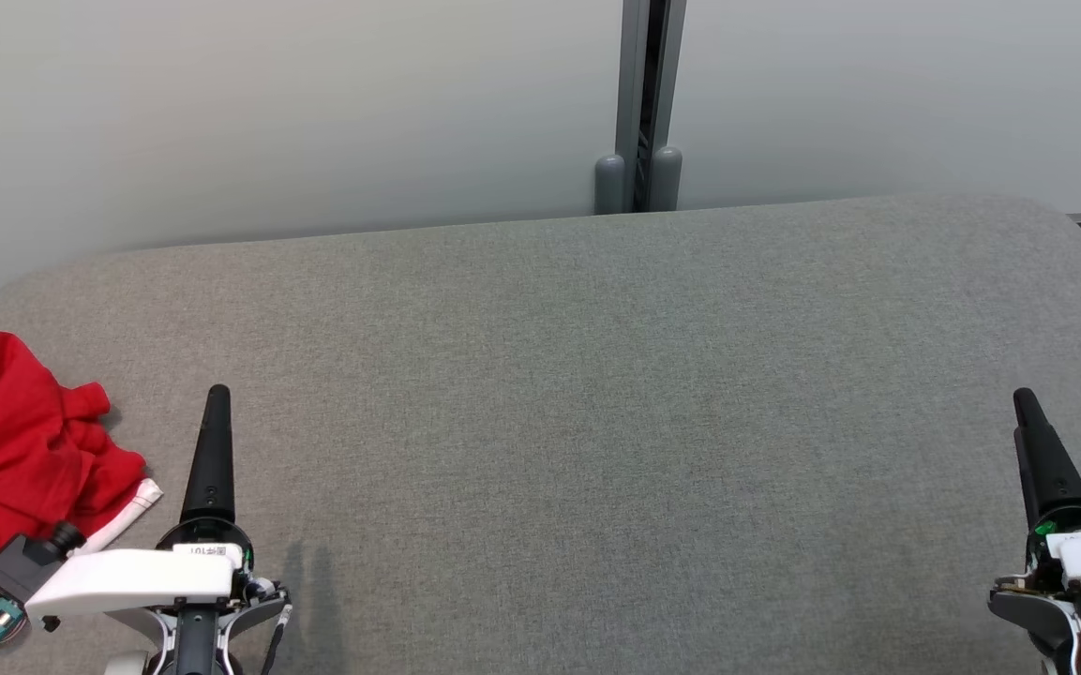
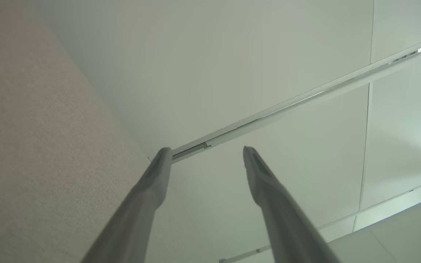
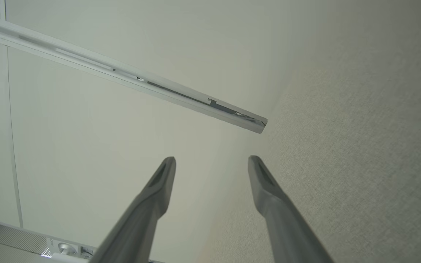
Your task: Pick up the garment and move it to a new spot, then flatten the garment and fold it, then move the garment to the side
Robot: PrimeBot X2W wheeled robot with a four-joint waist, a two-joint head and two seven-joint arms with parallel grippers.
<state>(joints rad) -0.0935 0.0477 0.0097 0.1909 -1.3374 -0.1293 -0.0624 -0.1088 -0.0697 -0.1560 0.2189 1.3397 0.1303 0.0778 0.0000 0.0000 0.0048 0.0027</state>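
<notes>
**Red garment at left, both grippers spread and empty**

A crumpled red cloth garment lies at the left end of a wide grey fabric-covered surface, just beside the left gripper. A white strip, perhaps a cuff, pokes from it. The right gripper is well apart from the garment. Both grippers' fingers stand spread, holding nothing.
</notes>
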